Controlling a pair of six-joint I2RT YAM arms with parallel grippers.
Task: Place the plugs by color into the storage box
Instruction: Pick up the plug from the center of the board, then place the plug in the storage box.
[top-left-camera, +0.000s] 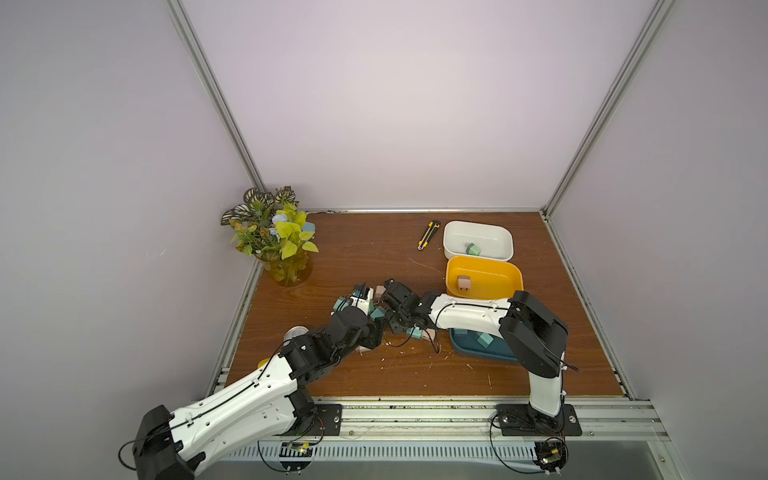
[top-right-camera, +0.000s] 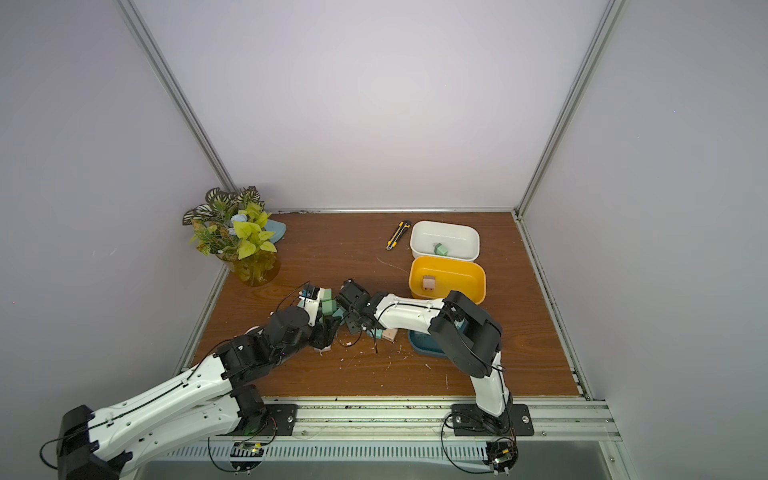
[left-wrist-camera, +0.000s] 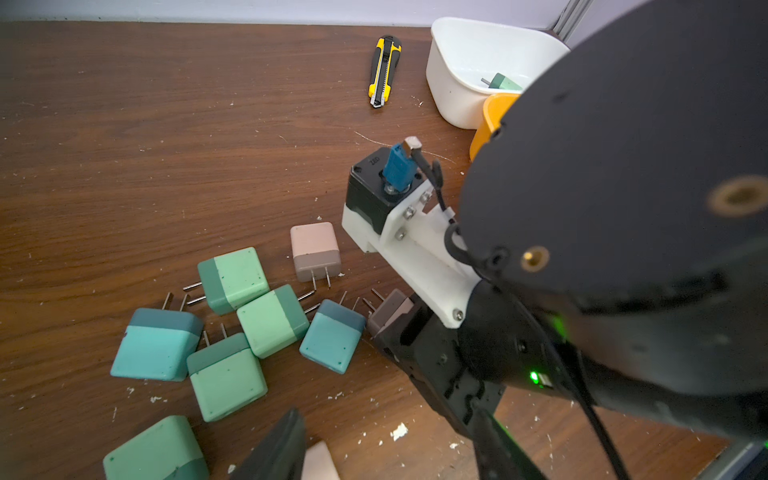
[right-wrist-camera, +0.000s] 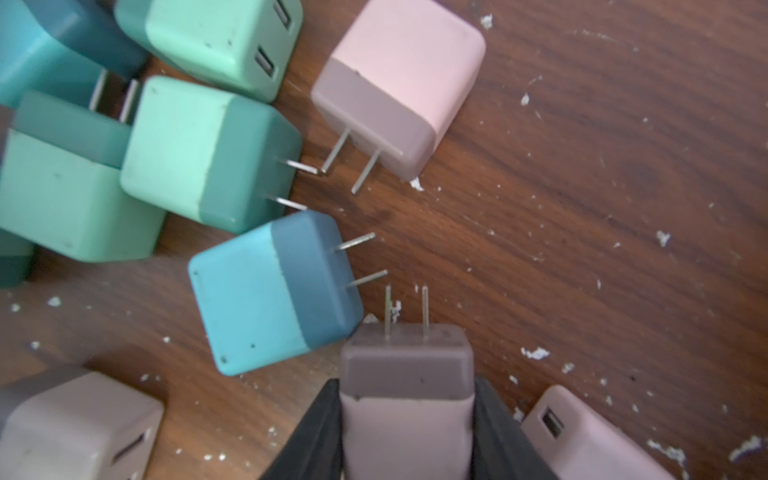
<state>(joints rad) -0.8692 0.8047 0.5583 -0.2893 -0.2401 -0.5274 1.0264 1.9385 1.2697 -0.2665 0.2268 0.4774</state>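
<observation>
In the right wrist view my right gripper (right-wrist-camera: 407, 419) is shut on a pink plug (right-wrist-camera: 407, 374), whose prongs point away just above the wood. Close beside it lie a teal-blue plug (right-wrist-camera: 270, 291), mint green plugs (right-wrist-camera: 199, 153) and another pink plug (right-wrist-camera: 399, 79). My left gripper (left-wrist-camera: 386, 449) stands open over the table, with a pink plug (left-wrist-camera: 320, 461) lying below it. The storage box is three tubs: white (top-left-camera: 478, 230) holding a green plug, yellow (top-left-camera: 484, 266) holding a pink one, and a teal tray (top-left-camera: 469, 353) holding two teal ones.
A yellow-black utility knife (top-left-camera: 428, 235) lies left of the white tub. A potted plant (top-left-camera: 278, 241) fills the far left corner. The two arms meet over the pile of plugs (top-left-camera: 377, 314) in mid-table, and the right forearm crosses above the teal tray.
</observation>
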